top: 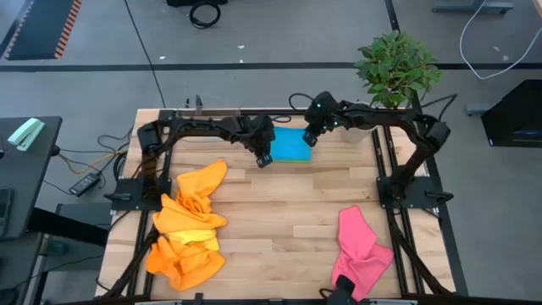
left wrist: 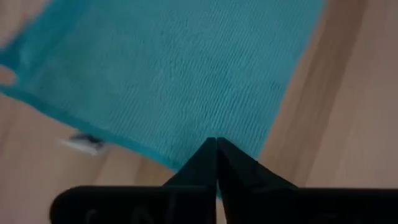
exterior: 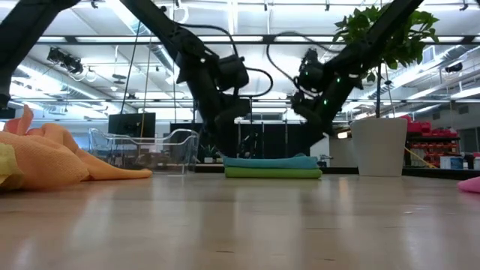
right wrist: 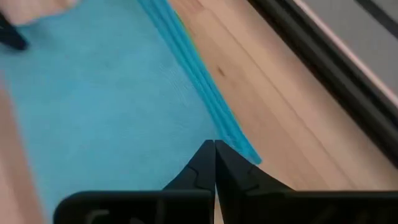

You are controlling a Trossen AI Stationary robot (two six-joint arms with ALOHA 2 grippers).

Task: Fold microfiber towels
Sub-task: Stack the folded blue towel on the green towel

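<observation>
A blue microfiber towel (top: 292,146) lies folded flat at the far middle of the table. In the low view the blue towel (exterior: 271,161) rests on a folded green one (exterior: 271,173). My left gripper (top: 264,161) is shut and stands over the blue towel's near left corner (left wrist: 186,124), fingertips together (left wrist: 216,144). My right gripper (top: 310,138) is shut too, above the towel's far right edge (right wrist: 205,93), its tips (right wrist: 215,144) closed with nothing between them. The towel lies smooth under both.
A heap of orange and yellow towels (top: 188,224) fills the left near side, and a pink towel (top: 360,246) lies crumpled at the right near side. A potted plant (top: 396,63) stands at the far right corner. A clear tray (exterior: 142,154) shows behind the table's far left.
</observation>
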